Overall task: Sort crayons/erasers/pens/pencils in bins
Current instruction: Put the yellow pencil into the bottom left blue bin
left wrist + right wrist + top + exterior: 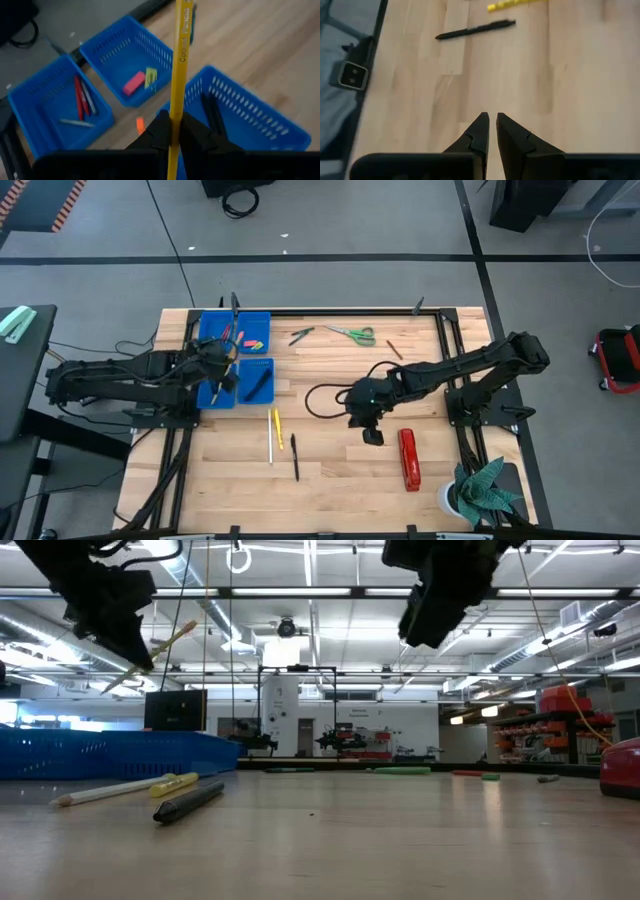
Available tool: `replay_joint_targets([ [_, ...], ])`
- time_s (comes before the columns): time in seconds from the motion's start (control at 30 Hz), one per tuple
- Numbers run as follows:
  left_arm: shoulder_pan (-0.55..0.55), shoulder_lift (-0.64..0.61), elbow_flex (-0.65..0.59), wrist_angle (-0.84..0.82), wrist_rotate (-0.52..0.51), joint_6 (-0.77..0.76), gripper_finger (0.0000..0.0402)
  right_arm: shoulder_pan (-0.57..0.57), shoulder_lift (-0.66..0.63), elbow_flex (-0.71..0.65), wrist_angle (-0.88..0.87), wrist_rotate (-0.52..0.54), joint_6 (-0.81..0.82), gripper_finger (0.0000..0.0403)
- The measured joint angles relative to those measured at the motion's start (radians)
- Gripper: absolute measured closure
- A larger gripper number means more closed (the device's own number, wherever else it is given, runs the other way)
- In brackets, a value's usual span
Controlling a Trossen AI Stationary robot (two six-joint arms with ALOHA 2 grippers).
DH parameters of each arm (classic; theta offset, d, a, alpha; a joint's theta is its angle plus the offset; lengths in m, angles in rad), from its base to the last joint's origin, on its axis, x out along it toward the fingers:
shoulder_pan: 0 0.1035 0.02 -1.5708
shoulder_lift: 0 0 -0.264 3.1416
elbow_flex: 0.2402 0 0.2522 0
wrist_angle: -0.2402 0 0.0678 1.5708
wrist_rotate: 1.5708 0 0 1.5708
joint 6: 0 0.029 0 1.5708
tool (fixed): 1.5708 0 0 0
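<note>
Item, held: one yellow pencil (179, 60), clamped between the fingers of my left gripper (172, 131). It hangs above the bins (236, 355). I judge it light, stiff and smooth-lacquered, so it can pivot or slide in a narrow pinch. The grip sits near the middle of the shaft, leaving length sticking out on both sides; a hold near the middle helps steady it. In the low view it slants across the gripper.

Item, bins: blue plastic, lattice-walled, grouped at the table's left side. One neighbouring bin holds a pink eraser (133, 83) and a yellow eraser (151, 75); another holds red and grey sticks (82, 97). A small orange piece (140, 124) lies on the wood between the bins.

Item, loose stock right of the bins: a white pencil (270, 437), a short yellow pencil (278, 429) and a black pen (295, 457). All thin and rigid, and I judge them best taken mid-shaft across the length.

Item, left arm: stretched in low from the table's left edge, wrist over the bins.

Item, right arm: reaching in from the right side, folded at the elbow, right gripper (490, 127) raised above bare wood well right of the bins, jaws together on nothing, the black pen ahead of them.
</note>
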Motion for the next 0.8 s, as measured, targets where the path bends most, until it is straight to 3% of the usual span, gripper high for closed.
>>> replay_joint_targets([
  [0.2, 0.0, 0.01, -0.039, -0.01, 0.149, -0.005, 0.0358, 0.101, 0.0, -0.08, 0.006, 0.033, 0.15, 0.0361],
  [0.5, 0.02, 0.099, -0.039, -0.084, 0.155, -0.157, 0.0366, 0.336, 0.0, -0.233, 0.165, 0.278, 0.472, 0.0361],
  [0.8, 0.054, 0.23, -0.038, -0.099, 0.154, -0.283, 0.0371, 0.487, 0.0, -0.236, 0.181, 0.501, 0.533, 0.0361],
])
